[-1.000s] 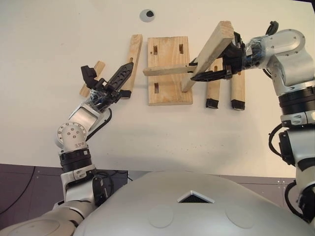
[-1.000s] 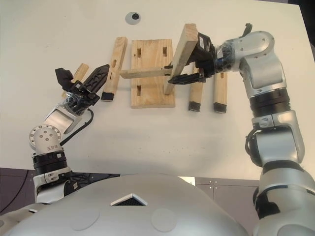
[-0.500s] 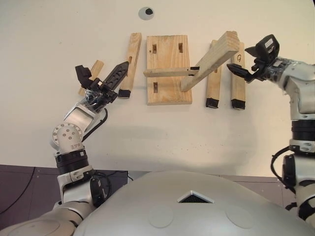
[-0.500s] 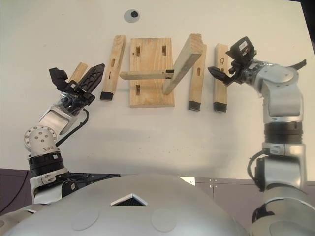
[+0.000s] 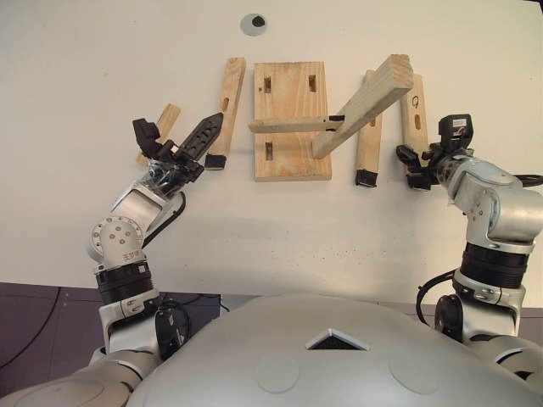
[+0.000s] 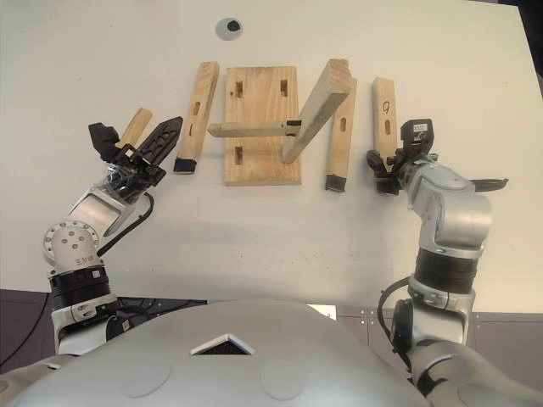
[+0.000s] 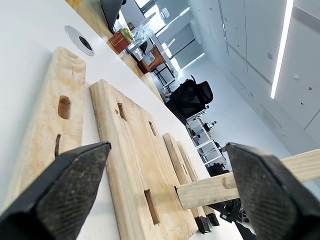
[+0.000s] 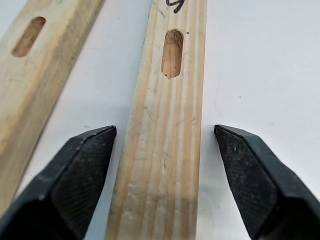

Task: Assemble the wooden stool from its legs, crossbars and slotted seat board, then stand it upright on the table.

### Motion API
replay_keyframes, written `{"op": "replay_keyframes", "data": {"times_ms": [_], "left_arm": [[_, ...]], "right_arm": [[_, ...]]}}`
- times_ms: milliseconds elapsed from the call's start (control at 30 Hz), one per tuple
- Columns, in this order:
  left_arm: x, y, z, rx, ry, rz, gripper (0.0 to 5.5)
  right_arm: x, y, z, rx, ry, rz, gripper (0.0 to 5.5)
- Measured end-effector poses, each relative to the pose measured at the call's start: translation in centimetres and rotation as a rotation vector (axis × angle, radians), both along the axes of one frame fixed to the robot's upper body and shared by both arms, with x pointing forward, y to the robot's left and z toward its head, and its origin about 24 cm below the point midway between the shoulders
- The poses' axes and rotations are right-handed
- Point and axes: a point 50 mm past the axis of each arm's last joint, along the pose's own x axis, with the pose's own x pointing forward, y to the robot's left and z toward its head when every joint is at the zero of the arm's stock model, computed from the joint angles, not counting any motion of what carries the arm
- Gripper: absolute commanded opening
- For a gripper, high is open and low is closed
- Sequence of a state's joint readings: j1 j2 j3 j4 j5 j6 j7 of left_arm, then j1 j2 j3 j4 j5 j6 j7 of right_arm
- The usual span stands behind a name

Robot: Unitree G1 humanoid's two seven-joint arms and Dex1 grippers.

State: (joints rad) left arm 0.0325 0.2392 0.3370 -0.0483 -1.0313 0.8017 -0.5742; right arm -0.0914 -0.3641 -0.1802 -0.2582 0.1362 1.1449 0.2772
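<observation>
Early: one leg (image 5: 363, 106) w/ crossbar (image 5: 288, 125) joined, rest loose. R end effector (image 8: 164, 131) spread astride rightmost leg (image 8: 167, 90); L end effector (image 5: 180, 125) spread, empty.

Left hand (image 5: 178, 127) was open, fingers (image 5: 204, 134) spread wide, forearm angled up from a bent elbow. Right hand (image 8: 165, 131) was open too, its elbow sharply bent.

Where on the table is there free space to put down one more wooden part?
Free: the wide strip of table between the seat board and the near edge, and the far left beyond the short wooden piece. Crowded: the row of legs either side of the board; the right gripper straddles the rightmost leg.
</observation>
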Motion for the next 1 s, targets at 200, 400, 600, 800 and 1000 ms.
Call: {"op": "replay_keyframes", "data": {"times_ms": [200, 400, 600, 800, 1000], "left_arm": [[1.1, 0.9, 0.5, 0.151, -0.026, 0.016, 4.22], [5.5, 4.1, 5.8, 0.572, -0.228, 0.186, 4.22], [7.0, 0.9, 13.8, 0.360, -0.575, -0.033, 4.22], [7.1, -3.6, 18.2, 0.108, -0.713, -0.327, 4.22], [6.9, -7.5, 18.8, 0.068, -0.713, -0.381, 4.22]], "right_arm": [[0.2, -0.3, -0.1, -0.001, 0.001, -0.016, 2.22], [1.1, -0.8, 0.7, 0.035, -0.060, -0.051, 2.05], [8.5, -0.3, 10.1, 0.240, -0.674, 0.237, 2.05], [7.9, 5.2, 20.1, 0.693, -0.919, 0.922, 2.05], [6.1, 8.9, 20.4, 0.772, -0.797, 1.173, 2.05]]}}
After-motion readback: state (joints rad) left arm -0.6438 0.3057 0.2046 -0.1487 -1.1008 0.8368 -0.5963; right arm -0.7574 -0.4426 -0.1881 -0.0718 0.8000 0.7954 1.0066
